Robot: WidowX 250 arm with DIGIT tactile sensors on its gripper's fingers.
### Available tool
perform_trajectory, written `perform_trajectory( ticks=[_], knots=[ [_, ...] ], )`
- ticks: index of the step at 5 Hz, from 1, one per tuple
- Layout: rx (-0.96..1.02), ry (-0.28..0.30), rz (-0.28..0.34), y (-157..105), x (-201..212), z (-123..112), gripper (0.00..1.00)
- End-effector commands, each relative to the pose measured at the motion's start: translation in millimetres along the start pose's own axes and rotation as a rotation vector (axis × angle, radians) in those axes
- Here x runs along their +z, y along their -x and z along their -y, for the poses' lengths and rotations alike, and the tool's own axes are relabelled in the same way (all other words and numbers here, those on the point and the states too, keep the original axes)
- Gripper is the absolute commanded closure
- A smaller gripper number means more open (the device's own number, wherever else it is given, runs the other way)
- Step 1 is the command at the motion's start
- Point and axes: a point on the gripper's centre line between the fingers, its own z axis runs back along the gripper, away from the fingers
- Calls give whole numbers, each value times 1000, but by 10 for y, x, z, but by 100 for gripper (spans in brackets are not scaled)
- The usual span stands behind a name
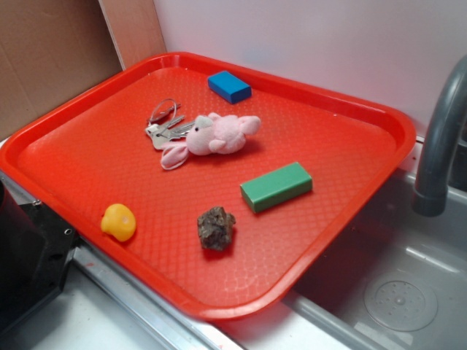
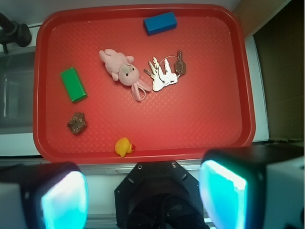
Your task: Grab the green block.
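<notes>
The green block (image 1: pixel 276 186) lies flat on the red tray (image 1: pixel 87 146), right of centre, between the pink plush bunny (image 1: pixel 213 137) and a brown rock (image 1: pixel 217 227). From the wrist view the green block (image 2: pixel 73 84) sits at the tray's left side. My gripper (image 2: pixel 143 198) hangs high above the robot base, off the tray's near edge and far from the block. Its two fingers (image 2: pixel 64 200) stand wide apart with nothing between them. In the exterior view the gripper is out of sight.
On the tray also lie a blue block (image 1: pixel 229 86), a bunch of keys (image 1: pixel 166 130) and a yellow rubber duck (image 1: pixel 119 221). A grey sink (image 1: pixel 408 292) with a tap (image 1: pixel 438 146) lies to the right. Cardboard (image 1: pixel 44 58) stands behind the tray.
</notes>
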Motion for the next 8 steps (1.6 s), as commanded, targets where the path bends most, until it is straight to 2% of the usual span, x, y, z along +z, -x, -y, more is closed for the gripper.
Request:
perform_trajectory(
  ticks=[1,2,3,4,6,7,8],
  knots=[
    [0,0,0,0,0,0,0],
    [-181,-9,64,-105,-526,249,0],
    [-242,34,114,-157,-781,465,0],
    [-275,70,128,-299,-1142,694,0],
    [-355,62,53,-607,-1683,1070,0],
    [-371,44,30,-697,-1964,1179,0],
    [-390,52,1,-742,-2142,1217,0]
  ],
)
